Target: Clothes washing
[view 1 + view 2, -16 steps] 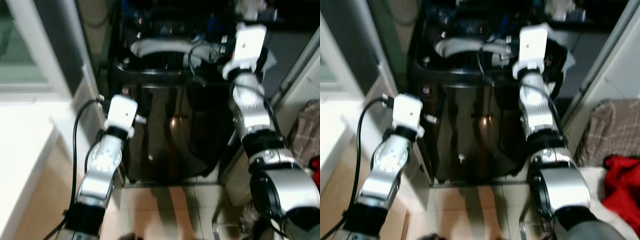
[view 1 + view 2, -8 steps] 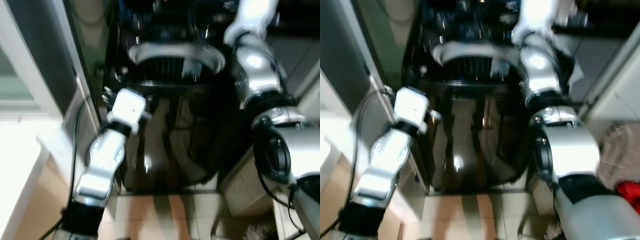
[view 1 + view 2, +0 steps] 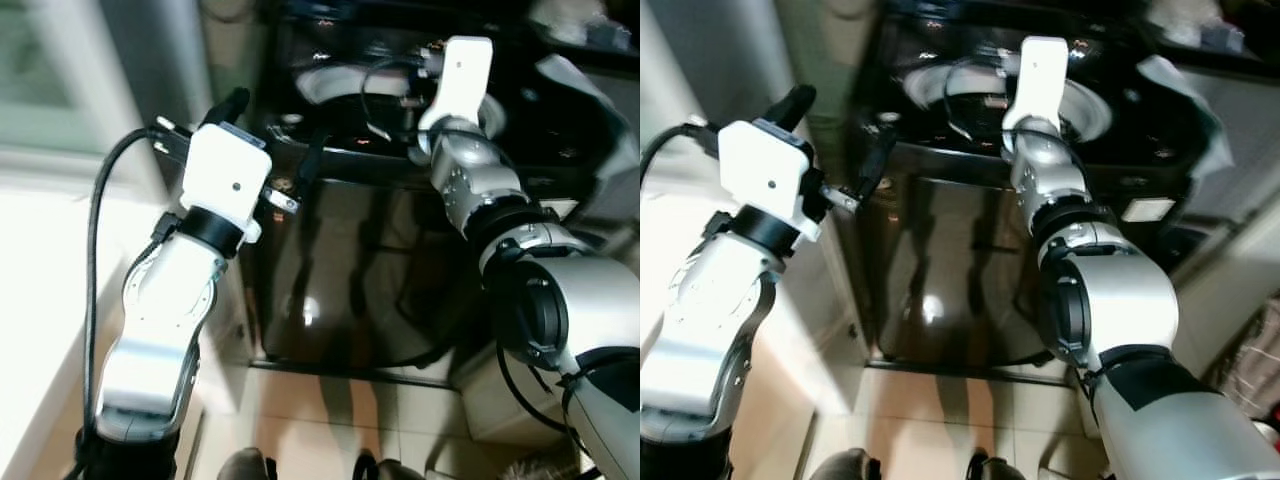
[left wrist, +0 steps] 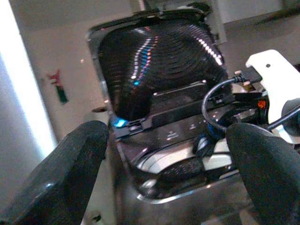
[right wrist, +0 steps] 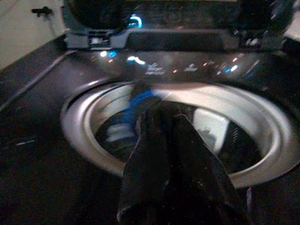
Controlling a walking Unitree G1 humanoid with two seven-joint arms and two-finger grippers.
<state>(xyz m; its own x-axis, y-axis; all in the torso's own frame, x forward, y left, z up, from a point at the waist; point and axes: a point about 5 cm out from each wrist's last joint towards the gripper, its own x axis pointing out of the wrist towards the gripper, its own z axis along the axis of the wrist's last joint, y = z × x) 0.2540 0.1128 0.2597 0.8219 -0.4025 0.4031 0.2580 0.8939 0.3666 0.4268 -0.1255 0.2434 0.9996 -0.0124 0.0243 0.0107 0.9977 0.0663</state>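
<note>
Standing before a black top-loading washing machine (image 3: 360, 270), the robot reaches both arms toward its open top. At 9 o'clock, nearest the viewer, the left gripper (image 3: 835, 140) hovers beside the machine's front left corner, its two black fingers (image 4: 65, 178) spread wide apart with nothing between them. Farther off, at 12 o'clock, the right gripper (image 5: 176, 164) reaches over the silver-rimmed drum opening (image 5: 84, 136), its black fingers closed with nothing between them. Bluish laundry (image 5: 133, 105) lies inside the drum. Beyond, the raised lid (image 4: 154, 61) stands upright behind the lit control panel (image 5: 178, 65).
</note>
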